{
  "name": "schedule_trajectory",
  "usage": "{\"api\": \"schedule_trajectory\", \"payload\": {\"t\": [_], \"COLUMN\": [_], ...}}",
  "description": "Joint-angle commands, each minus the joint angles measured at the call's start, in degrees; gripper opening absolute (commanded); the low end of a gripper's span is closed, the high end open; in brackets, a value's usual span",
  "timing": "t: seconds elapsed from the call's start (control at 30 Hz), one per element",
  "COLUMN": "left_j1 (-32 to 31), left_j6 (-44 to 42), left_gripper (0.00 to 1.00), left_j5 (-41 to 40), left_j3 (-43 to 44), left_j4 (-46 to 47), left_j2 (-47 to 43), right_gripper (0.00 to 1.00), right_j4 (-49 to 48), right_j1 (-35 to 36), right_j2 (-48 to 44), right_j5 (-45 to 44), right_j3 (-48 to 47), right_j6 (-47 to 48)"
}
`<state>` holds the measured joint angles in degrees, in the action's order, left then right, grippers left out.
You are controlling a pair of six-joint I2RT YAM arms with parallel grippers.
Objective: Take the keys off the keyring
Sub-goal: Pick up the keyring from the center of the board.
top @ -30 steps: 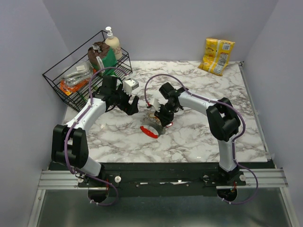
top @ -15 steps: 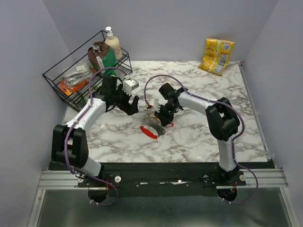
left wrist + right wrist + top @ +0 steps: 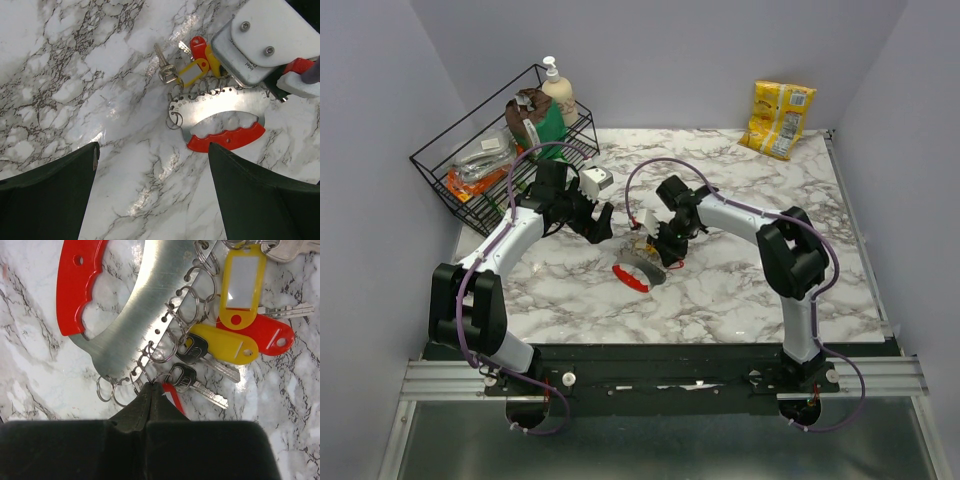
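pale lilac walls (image 3: 670, 60) close in a marble-patterned table (image 3: 750, 290); a black wire rack (image 3: 438, 172) sits back left, and the floor (image 3: 650, 445) below may be sheet metal.

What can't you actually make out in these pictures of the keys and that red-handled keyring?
- Right wrist view: the right fingers are shut at the edge of the keyring. Their tips hide whether they pinch anything, and they cover part of a red tag.
- Left wrist view: the right arm hides some of the keys.
- Top view: the keys are too small to count and lie partly under that arm.
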<state>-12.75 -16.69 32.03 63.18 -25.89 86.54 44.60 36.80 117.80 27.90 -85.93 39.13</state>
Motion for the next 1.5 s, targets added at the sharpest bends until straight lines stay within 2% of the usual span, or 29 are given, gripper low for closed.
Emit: {"api": "schedule_trajectory", "payload": {"t": [0.0, 0.4, 0.53, 0.83, 0.93, 1.07, 1.27, 1.47], "left_j1": [0.19, -0.43, -1.57, -5.70, -6.32, -6.41, -7.11, -9.04], "left_j6": [0.08, -1.59, -0.89, 4.73, 8.06, 14.74, 21.95, 24.16], "left_gripper": [0.99, 0.99, 0.99, 0.99, 0.99, 0.99, 0.96, 0.95], "left_j5": [1.72, 7.51, 9.19, 12.35, 13.93, 17.71, 21.58, 22.20], "left_j3": [-0.25, 0.63, -0.60, -2.44, -5.86, -11.14, -15.19, -16.16], "left_j4": [0.31, 0.14, 3.47, 14.54, 21.74, 36.31, 48.63, 51.73], "left_j2": [0.21, 0.99, 0.65, 1.43, 1.96, 2.75, 4.69, 6.44], "right_gripper": [0.02, 0.01, 0.01, 0.01, 0.01, 0.01, 0.01, 0.01], "right_j4": [-0.65, -1.79, -2.23, -5.57, -6.10, -6.98, -7.51, -7.77], "right_j1": [0.65, 0.56, 0.64, 0.56, 0.56, 0.47, 0.29, -0.50], "right_j2": [-4.06, -8.90, -9.78, -13.12, -14.17, -14.70, -14.18, -14.17], "right_j5": [-0.13, -0.83, -1.36, -1.01, 0.49, 1.45, 2.68, 4.44], "right_j3": [0.94, 2.61, 2.96, 5.42, 6.04, 6.74, 6.74, 6.21], "right_j6": [0.94, 1.47, 1.12, -1.07, -1.95, -3.01, -4.15, -5.38]}}
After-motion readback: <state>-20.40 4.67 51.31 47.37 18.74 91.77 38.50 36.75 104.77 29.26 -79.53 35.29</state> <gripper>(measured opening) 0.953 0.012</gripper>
